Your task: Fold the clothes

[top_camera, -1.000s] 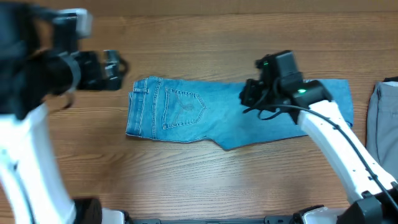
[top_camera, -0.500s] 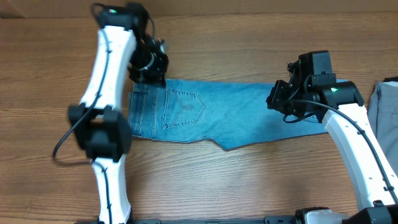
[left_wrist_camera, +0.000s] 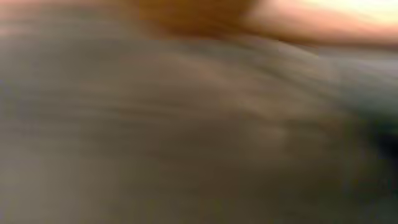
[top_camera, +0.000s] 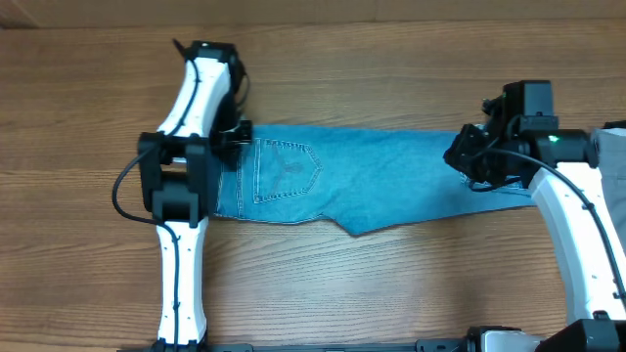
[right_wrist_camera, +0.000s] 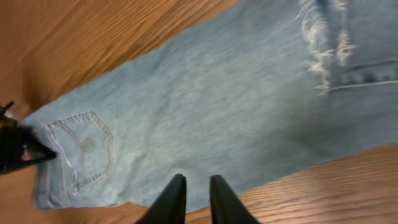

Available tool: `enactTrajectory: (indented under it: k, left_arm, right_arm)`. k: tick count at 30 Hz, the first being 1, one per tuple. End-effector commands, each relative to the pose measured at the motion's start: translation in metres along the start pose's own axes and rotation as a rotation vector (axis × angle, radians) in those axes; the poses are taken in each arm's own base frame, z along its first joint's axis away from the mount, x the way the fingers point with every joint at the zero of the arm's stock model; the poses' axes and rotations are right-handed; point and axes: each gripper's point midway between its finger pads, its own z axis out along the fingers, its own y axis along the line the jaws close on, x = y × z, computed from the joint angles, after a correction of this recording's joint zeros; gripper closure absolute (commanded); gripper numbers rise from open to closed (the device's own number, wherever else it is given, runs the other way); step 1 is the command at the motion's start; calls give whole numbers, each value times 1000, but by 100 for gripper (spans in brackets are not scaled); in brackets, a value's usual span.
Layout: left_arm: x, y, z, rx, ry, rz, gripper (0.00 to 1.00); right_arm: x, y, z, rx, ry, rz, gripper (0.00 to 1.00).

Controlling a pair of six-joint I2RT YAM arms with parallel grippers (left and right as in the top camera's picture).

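Observation:
The light blue jeans (top_camera: 381, 176) lie flat across the table, waistband to the left, with a stitched back pocket (top_camera: 286, 168) facing up. My left gripper (top_camera: 233, 137) is at the waistband's far corner, shut; the arm hides its fingers and the left wrist view is only blur, so any hold on the denim is unclear. My right gripper (top_camera: 471, 161) hovers over the leg end near the hems. In the right wrist view the jeans (right_wrist_camera: 205, 99) run diagonally across the frame, with a frayed rip (right_wrist_camera: 320, 37) at top right. The right gripper (right_wrist_camera: 198, 179) stands slightly open, holding nothing.
A plain grey garment (top_camera: 616, 137) lies at the table's right edge, partly under my right arm. Bare wood table (top_camera: 391, 284) surrounds the jeans. The left arm's base and links (top_camera: 181, 254) run along the left side.
My left arm has swung in from the far left to the waistband, and its jaws have closed. My right gripper has travelled rightwards along the leg, its fingers parting a little.

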Motion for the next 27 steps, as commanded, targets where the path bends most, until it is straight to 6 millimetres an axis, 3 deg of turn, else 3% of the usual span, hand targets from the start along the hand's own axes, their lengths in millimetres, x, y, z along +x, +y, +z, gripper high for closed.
enactTrajectory:
  k: [1, 6, 10, 13, 17, 21, 24, 27]
  left_arm:
    - [-21, 76, 10, -136, -29, -177, 96]
    - [-33, 134, 14, -95, -55, -296, 96]
    - [-36, 154, 12, -12, -65, -310, 96]
    - [-39, 163, -7, 84, -109, -337, 96]
    - [-39, 160, -54, 187, -215, -303, 95]
    - [-29, 145, -124, 278, -388, -245, 81]
    - [-8, 127, -174, 341, -508, -200, 62]
    - [19, 114, -217, 366, -615, -155, 57]
  right_arm:
    - [-12, -1, -14, 8, -62, -4, 79]
    - [-12, -12, 1, 67, -35, -14, 73]
    - [-11, -23, 22, 114, 19, -6, 68]
    - [-4, -17, 43, 81, 89, -64, 63]
    - [6, -4, 72, 62, 149, -162, 55]
    - [6, 8, 101, 85, 140, -234, 50]
    - [4, 16, 117, 109, 112, -284, 48]
    - [-3, 12, 129, 188, 65, -322, 47]
